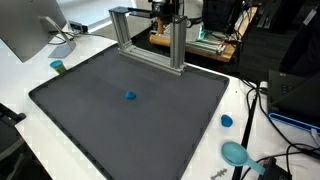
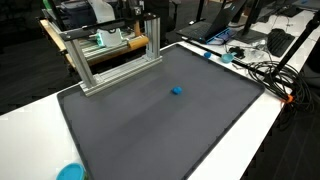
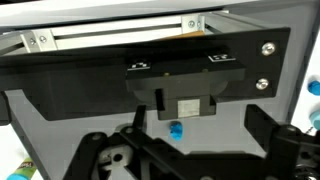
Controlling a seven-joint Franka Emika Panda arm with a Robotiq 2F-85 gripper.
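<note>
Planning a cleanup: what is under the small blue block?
The blue block sits on a dark mat. The mat covers the white table, seen only around its edges.

Soft, even indoor light – no hard shadows; the dark mat [image 1: 110, 125] has a faint sheen. Wrist view is dimmer, with the gripper [image 3: 190, 160] blurred near the lens

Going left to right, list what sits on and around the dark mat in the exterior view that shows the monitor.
monitor → green cup → blue block → blue lid → cables. The metal frame is left out, since its span overlaps the block's place.
</note>
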